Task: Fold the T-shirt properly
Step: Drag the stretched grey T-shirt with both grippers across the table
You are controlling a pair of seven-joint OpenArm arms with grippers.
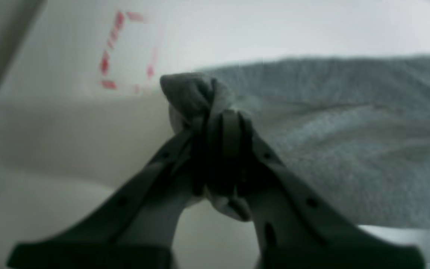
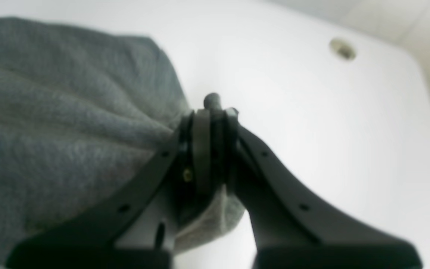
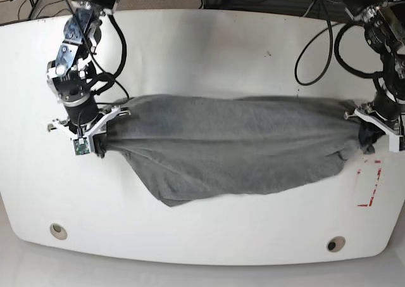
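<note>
White table [image 3: 209, 40] spans the base view, where the T-shirt [image 3: 234, 144] stretches between both arms. Left gripper [image 1: 218, 116] clenches bunched cloth; its wrist view shows this too. Right gripper [image 2: 211, 112] likewise pinches a shirt edge.

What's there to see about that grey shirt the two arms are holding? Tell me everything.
The T-shirt is plain heather-grey, soft jersey by its look, with no print showing. It is stretched sideways over the white table, wrinkled, its lower edge sagging to a loose point at the front. The right gripper pinches a bunched end at the base view's left, the left gripper pinches the other; both are shut on cloth. Sleeves and collar cannot be made out.
</note>
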